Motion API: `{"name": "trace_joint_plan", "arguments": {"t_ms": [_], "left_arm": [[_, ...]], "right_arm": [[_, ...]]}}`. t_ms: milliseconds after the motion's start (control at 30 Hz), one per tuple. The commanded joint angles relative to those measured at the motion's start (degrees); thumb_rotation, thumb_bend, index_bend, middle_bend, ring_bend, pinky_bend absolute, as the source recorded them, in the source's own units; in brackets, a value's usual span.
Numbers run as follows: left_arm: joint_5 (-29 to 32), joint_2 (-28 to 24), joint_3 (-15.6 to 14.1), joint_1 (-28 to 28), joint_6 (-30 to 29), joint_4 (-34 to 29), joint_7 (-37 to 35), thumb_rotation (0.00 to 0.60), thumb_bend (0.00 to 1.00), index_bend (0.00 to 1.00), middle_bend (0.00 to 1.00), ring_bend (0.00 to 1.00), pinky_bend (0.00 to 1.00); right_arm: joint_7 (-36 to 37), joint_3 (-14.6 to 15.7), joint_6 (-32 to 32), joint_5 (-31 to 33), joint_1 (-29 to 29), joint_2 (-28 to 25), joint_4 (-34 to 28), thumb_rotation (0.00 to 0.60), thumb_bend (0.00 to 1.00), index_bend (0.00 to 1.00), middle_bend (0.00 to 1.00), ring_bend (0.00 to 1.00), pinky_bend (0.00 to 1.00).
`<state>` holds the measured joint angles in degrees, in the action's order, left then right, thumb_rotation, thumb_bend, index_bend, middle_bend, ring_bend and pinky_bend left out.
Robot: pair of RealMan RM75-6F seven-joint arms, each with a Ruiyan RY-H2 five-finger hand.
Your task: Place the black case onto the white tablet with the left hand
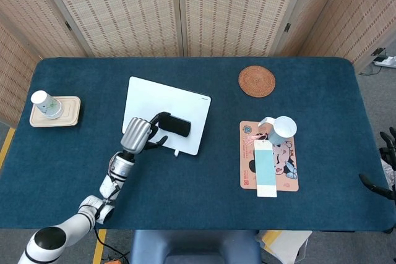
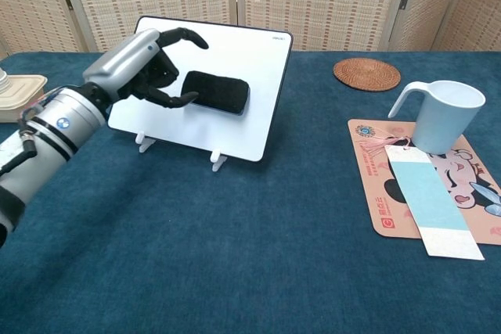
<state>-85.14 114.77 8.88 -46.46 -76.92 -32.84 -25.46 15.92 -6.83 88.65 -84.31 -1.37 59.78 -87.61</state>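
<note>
The black case [image 1: 174, 126] [image 2: 216, 92] lies on the white tablet [image 1: 148, 100] [image 2: 243, 52], which leans back on small white feet. My left hand [image 1: 136, 134] [image 2: 137, 68] hovers just left of the case with its fingers spread and nothing in them. Its fingertips are close to the case's left end; I cannot tell if they touch it. Dark finger-like shapes at the far right edge of the head view, off the table, look like my right hand [image 1: 385, 153]; its state is unclear.
A white mug [image 1: 279, 128] [image 2: 438, 115] stands on a pink mat [image 1: 269, 164] with a pale blue card [image 2: 427, 209] lying over it. A woven coaster [image 1: 257, 81] sits at the back. A paper cup [image 1: 44, 103] rests on a beige tray [image 1: 68, 112] far left.
</note>
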Motion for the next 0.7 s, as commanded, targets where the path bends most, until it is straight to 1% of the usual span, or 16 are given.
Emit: {"name": "trace_joint_plan", "arguments": {"t_ms": [33, 67, 100, 133, 167, 233, 267, 333, 367, 400, 467, 500, 533, 600, 700], "left_arm": [[-2.7, -9.3, -4.4, 6.3, -4.5, -12.0, 5.3, 0.6, 0.29, 0.24, 1.0, 1.0, 1.0], [-3.1, -12.0, -5.5, 7.6, -4.8, -15.4, 6.6, 0.6, 0.28, 0.24, 1.0, 1.0, 1.0], [-3.4, -16.0, -6.9, 9.5, -5.2, -20.3, 8.8, 0.6, 0.28, 0.23, 1.0, 1.0, 1.0], [-3.3, -19.0, -7.6, 10.9, -5.7, -24.0, 10.6, 0.6, 0.27, 0.23, 1.0, 1.0, 1.0], [-2.9, -22.6, -8.1, 12.9, -7.3, -28.5, 13.2, 0.6, 0.27, 0.23, 1.0, 1.0, 1.0], [-2.0, -27.4, -8.4, 16.1, -10.1, -34.5, 16.5, 0.6, 0.26, 0.24, 1.0, 1.0, 1.0], [-1.4, -30.7, -8.9, 18.3, -11.5, -38.4, 17.8, 0.6, 0.26, 0.24, 1.0, 0.99, 1.0], [-0.4, -35.8, -10.5, 21.2, -12.2, -44.3, 19.0, 0.6, 0.25, 0.24, 1.0, 0.95, 0.98], [0.4, -39.5, -12.0, 23.0, -11.9, -48.2, 20.2, 0.6, 0.25, 0.24, 1.0, 0.93, 0.96], [1.4, -42.4, -13.4, 24.4, -11.1, -51.0, 21.8, 0.6, 0.24, 0.24, 1.0, 0.86, 0.91], [4.8, -48.6, -16.9, 27.0, -7.9, -57.5, 26.0, 0.6, 0.23, 0.22, 0.93, 0.69, 0.77], [7.1, -51.9, -18.3, 28.5, -7.0, -61.6, 28.3, 0.6, 0.23, 0.2, 0.82, 0.57, 0.66], [7.9, -53.2, -18.5, 29.8, -8.1, -63.4, 29.3, 0.6, 0.23, 0.18, 0.73, 0.49, 0.6], [7.7, -53.5, -18.6, 33.4, -12.5, -64.3, 29.6, 0.6, 0.23, 0.17, 0.63, 0.42, 0.54], [6.5, -51.7, -18.1, 37.9, -18.7, -62.8, 30.5, 0.6, 0.23, 0.15, 0.51, 0.33, 0.48]], "right_arm": [[-0.5, 0.4, 0.1, -0.9, -0.1, 0.1, -0.1, 0.6, 0.23, 0.0, 0.0, 0.0, 0.0], [-0.6, 0.5, 0.2, -1.2, -0.2, 0.1, -0.1, 0.6, 0.23, 0.0, 0.0, 0.0, 0.0], [-0.8, 0.7, 0.2, -1.6, -0.2, 0.2, -0.2, 0.6, 0.23, 0.0, 0.0, 0.0, 0.0], [-1.0, 0.8, 0.3, -1.9, -0.2, 0.2, -0.3, 0.6, 0.23, 0.0, 0.0, 0.0, 0.0], [-1.2, 1.0, 0.5, -2.3, -0.2, 0.2, -0.3, 0.6, 0.23, 0.0, 0.0, 0.0, 0.0], [-1.6, 1.3, 0.6, -3.0, -0.3, 0.3, -0.4, 0.6, 0.23, 0.0, 0.0, 0.0, 0.0], [-1.9, 1.5, 0.5, -3.5, -0.3, 0.4, -0.4, 0.6, 0.23, 0.0, 0.0, 0.0, 0.0], [-2.5, 1.8, 0.4, -4.1, -0.6, 0.5, -0.5, 0.6, 0.23, 0.0, 0.0, 0.0, 0.0], [-2.9, 2.1, 0.2, -4.5, -0.7, 0.6, -0.6, 0.6, 0.23, 0.0, 0.0, 0.0, 0.0], [-3.1, 2.2, 0.0, -4.8, -0.8, 0.7, -0.7, 0.6, 0.23, 0.0, 0.0, 0.0, 0.0], [-3.7, 2.5, -0.1, -5.3, -1.0, 0.7, -0.8, 0.6, 0.23, 0.0, 0.0, 0.0, 0.0], [-4.1, 2.7, -0.2, -5.5, -1.1, 0.8, -0.9, 0.6, 0.23, 0.0, 0.0, 0.0, 0.0], [-4.4, 2.8, -0.4, -5.6, -1.1, 0.9, -1.0, 0.6, 0.23, 0.0, 0.0, 0.0, 0.0], [-5.5, 2.8, -1.1, -5.5, -1.5, 1.1, -1.2, 0.6, 0.23, 0.0, 0.0, 0.0, 0.0], [-7.3, 2.9, -2.7, -5.1, -2.3, 1.5, -1.8, 0.6, 0.23, 0.0, 0.0, 0.0, 0.0]]}}
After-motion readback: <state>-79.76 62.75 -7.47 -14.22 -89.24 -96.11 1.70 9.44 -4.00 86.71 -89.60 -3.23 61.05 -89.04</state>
